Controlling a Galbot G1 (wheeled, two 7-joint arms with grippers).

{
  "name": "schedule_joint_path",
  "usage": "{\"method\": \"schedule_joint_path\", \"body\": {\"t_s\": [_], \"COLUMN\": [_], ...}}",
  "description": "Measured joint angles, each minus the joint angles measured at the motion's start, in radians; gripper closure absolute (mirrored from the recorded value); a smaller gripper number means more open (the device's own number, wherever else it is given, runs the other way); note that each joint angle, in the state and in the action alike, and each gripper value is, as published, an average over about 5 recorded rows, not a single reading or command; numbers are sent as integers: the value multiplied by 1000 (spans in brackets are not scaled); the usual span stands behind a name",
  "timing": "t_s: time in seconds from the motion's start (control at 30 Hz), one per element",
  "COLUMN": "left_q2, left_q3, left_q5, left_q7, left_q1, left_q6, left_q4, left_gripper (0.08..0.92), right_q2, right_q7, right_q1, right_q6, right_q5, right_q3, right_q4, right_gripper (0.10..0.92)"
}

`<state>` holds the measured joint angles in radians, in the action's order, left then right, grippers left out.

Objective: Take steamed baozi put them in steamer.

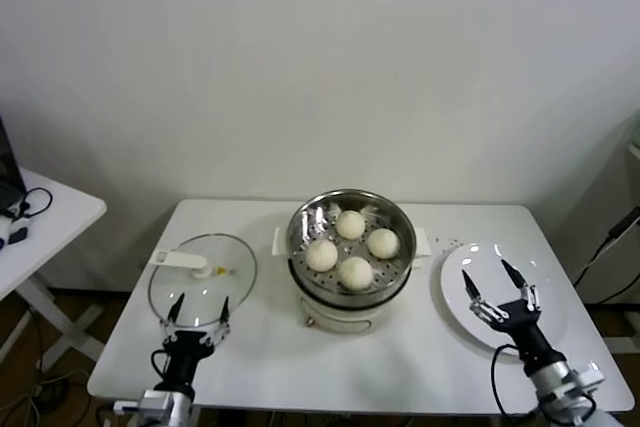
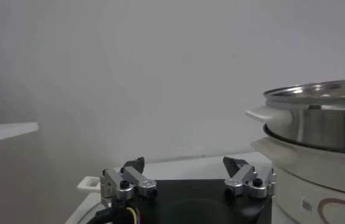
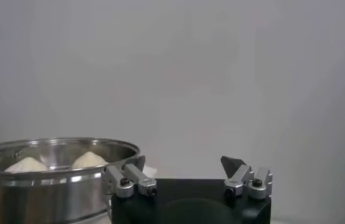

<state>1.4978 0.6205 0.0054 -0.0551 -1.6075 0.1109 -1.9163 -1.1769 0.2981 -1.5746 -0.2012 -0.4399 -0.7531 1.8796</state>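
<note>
Four steamed baozi (image 1: 351,248) lie inside the steamer (image 1: 304,222), apart from one another or barely touching, and the white plate (image 1: 555,277) beside it is bare — by this layout the loading appears complete; the right gripper (image 1: 500,283) hangs over the plate with its fingers spread wide and nothing between them; the left gripper (image 1: 199,312) hovers at the near edge of the table (image 1: 420,347), over the near rim of the glass lid (image 1: 180,282), fingers likewise apart and empty. Risks from here, as a judgement: a careless withdrawal of the right arm could catch the plate's rim and slide or tip it, since the claw is directly above it; a downward motion of the left arm could strike the lid and push it toward the steamer's white base; a further reach into the basket could dent or displace a bun. The head view alone gives the count and arrangement of the buns and the lid's place; the right wrist view shows only two bun tops (image 3: 56,162) above the steel rim, yet confirms the spread fingers (image 3: 130,178) at close range; the left wrist view shows the steamer's side wall (image 2: 319,125) and handle — no buns at all.
</note>
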Motion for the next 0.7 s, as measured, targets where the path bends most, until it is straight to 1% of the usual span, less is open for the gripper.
{"method": "schedule_joint_path", "body": {"t_s": [0.33,0.7], "left_q2": [-3,-9], "left_q3": [15,34], "left_q5": [-17,-33], "left_q7": [-14,-34], "left_q1": [-4,-14], "left_q6": [-4,3], "left_q4": [-2,4], "left_gripper": [177,177], "right_q2": [-77,-104], "right_q7": [-5,0], "right_q1": [-39,-58], "right_q6": [-47,-66], "right_q5": [3,11], "right_q3": [-11,-25], "right_q4": [-8,-22], "right_gripper": [203,203]}}
